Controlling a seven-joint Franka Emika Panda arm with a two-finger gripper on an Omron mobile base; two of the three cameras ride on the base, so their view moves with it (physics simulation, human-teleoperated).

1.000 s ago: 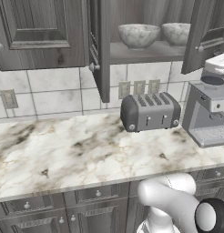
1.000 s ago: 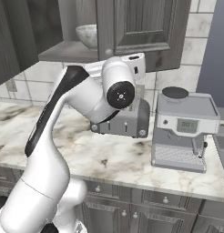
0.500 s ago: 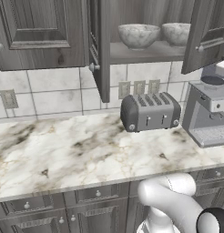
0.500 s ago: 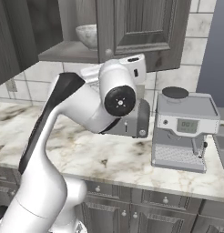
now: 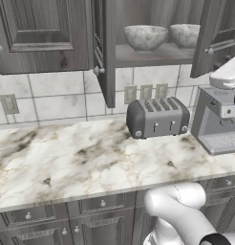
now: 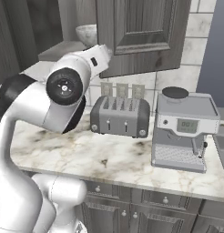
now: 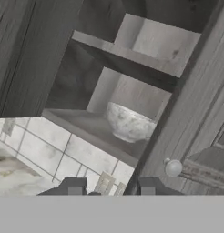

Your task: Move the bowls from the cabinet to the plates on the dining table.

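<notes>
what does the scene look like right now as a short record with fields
cabinet: dark grey wood-grain wall cabinet, doors open
bowls: two mottled grey-white marble-like bowls, one beside the other, on the inner shelf
gripper: two dark finger tips slightly apart, holding nothing, aimed at the cabinet
counter: grey four-slot toaster left of grey coffee machine
</notes>
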